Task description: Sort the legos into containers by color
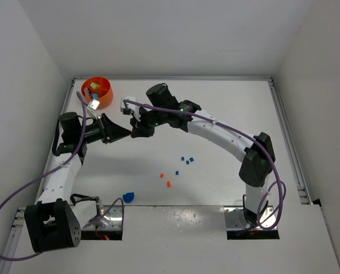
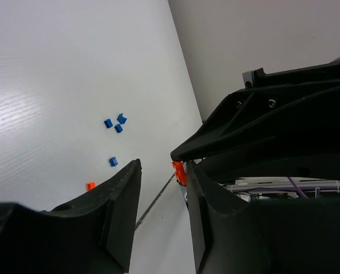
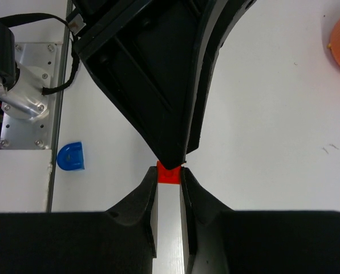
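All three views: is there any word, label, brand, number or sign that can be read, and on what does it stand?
None: no text can be read in any view.
The white fitting beside the orange bowl: too small to tell whether it bears any print.
The second white fitting, on the right arm's wrist: too small as well.
The metal base plate in the right wrist view: no print shows.

The white table [image 1: 227, 103] has a scatter of small things lying on it. Out at ten o'clock, close to the back left corner, sits the round orange bowl [image 1: 104, 103]. Just off the middle toward five o'clock, four small blue legos [image 1: 187, 162] lie in a loose cluster. Toward six o'clock are two tiny orange legos [image 1: 169, 184], near each other but apart. At seven o'clock, by the near edge, rests a rounded blue piece [image 1: 128, 197].
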Robot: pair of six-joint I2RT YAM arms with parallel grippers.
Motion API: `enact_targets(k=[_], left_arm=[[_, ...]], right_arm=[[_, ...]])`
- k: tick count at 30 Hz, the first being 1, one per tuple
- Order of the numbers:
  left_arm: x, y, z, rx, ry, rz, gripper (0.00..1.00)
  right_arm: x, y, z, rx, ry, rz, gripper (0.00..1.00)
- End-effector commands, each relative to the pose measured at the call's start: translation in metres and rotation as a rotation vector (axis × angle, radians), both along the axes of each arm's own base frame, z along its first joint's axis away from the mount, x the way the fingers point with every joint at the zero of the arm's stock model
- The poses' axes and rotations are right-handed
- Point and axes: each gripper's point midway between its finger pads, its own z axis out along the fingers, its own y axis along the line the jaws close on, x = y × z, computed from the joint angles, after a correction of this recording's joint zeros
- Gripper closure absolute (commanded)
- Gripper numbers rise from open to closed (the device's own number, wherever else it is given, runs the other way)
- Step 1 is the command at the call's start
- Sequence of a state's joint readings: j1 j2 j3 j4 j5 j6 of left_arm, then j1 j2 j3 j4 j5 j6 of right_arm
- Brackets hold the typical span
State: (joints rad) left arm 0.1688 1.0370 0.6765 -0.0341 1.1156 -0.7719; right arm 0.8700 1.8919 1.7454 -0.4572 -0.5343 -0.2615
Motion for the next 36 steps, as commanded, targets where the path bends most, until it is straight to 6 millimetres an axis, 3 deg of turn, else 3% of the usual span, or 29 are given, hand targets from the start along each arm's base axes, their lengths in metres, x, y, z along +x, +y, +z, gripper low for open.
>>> enact_targets(k=[1,8,14,22,27,30,32,34,36], left_arm=[[-0.002,-0.004,0.004,-0.013,-0.023,-0.032,0.58],[-0.003,-0.008,0.004,-0.029,-0.009,-0.055,0.69],[-0.008,-0.013,0.007,-0.05,-0.014,-0.091,0.72],[-0.011,-0.016,0.007,-0.056,-0.015,-0.11,0.92],[-0.01,-0.015,0.005,-0.052,-0.017,-0.111,0.98],[-0.005,-0.013,0.006,-0.013,-0.046,-0.093,1.0],[0.0,-0.007,0.005,0.027,-0.078,-0.073,1.0],[0.004,-0.003,0.01,0.047,-0.098,-0.058,1.0],[0.012,0.003,0.009,0.086,-0.109,-0.037,1.0]], right_arm=[[-0.006,0.012,0.02,0.053,-0.028,0.041,0.97],[-0.008,0.017,0.024,0.062,-0.035,0.051,0.97],[-0.009,0.022,0.02,0.051,-0.033,0.053,0.99],[-0.007,0.027,0.023,0.05,-0.052,0.039,0.99],[0.0,0.026,0.026,0.046,-0.073,0.011,0.99],[0.002,0.023,0.028,0.039,-0.082,-0.007,0.85],[0.005,0.016,0.028,0.032,-0.078,-0.019,0.7],[0.004,0.007,0.04,0.044,-0.087,-0.029,0.6],[0.005,-0.004,0.035,0.014,-0.096,-0.041,0.56]])
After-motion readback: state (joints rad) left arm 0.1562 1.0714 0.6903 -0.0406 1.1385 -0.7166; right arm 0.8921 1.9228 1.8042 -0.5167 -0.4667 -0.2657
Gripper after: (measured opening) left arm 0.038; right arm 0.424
